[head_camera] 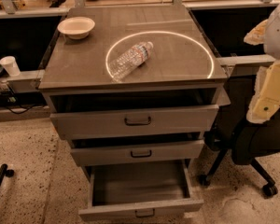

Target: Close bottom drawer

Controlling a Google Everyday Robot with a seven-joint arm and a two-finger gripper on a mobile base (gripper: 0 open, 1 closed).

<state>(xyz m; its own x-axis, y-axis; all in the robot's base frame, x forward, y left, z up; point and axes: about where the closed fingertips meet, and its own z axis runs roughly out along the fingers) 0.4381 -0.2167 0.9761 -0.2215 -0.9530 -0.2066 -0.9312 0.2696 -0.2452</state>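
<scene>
Grey bottom drawer [140,190] open; jaws partly in view

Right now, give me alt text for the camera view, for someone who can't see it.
A grey cabinet's bottom drawer stands pulled far out and empty; the middle drawer and top drawer are open less. A white bowl and a water bottle on its side rest on the cabinet top. The gripper is partly in view.
</scene>
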